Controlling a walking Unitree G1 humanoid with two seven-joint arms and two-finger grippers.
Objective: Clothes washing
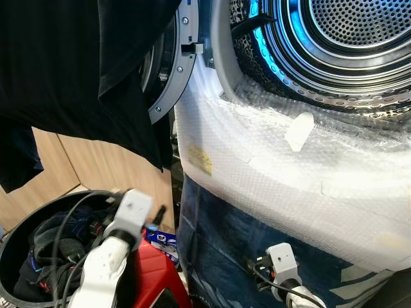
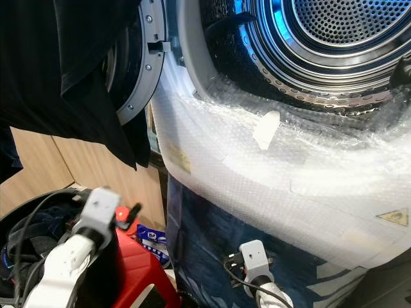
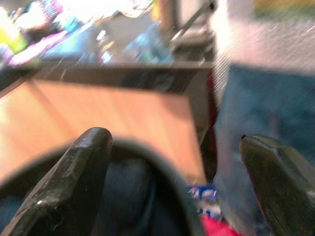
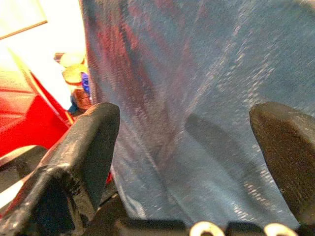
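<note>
Bubble wrap (image 1: 270, 160): a white, translucent sheet is seen taped over the front of the washing machine below the door opening, with a yellow label near its left edge and a strip of pale tape near the top.
Washing machine drum (image 1: 359, 25): the perforated steel drum is lit blue inside; the round opening stands uncovered at the upper right.
Machine door (image 1: 172, 70): the grey-rimmed door is swung open to the left of the opening, and it is partly covered by hanging cloth.
Black garment (image 1: 77, 70): a large dark cloth is hung across the upper left, draped in front of the open door.
Laundry basket (image 1: 19, 224): a round black basket is placed on the floor at the lower left; dark clothes (image 1: 45, 250) are heaped inside it.
Red container (image 1: 157, 276): a red object is set just beside the basket, at the foot of the machine.
Blue plastic film (image 4: 197, 123): the lower front of the machine is wrapped in it.
Left gripper (image 3: 177, 177): it is held above the basket's right rim, fingers spread apart, nothing between them.
Right gripper (image 4: 187, 147): it is pointed at the blue film low on the machine front, fingers parted, nothing held.
Wooden panel (image 1: 83, 167): a light wood surface is seen behind the basket.
</note>
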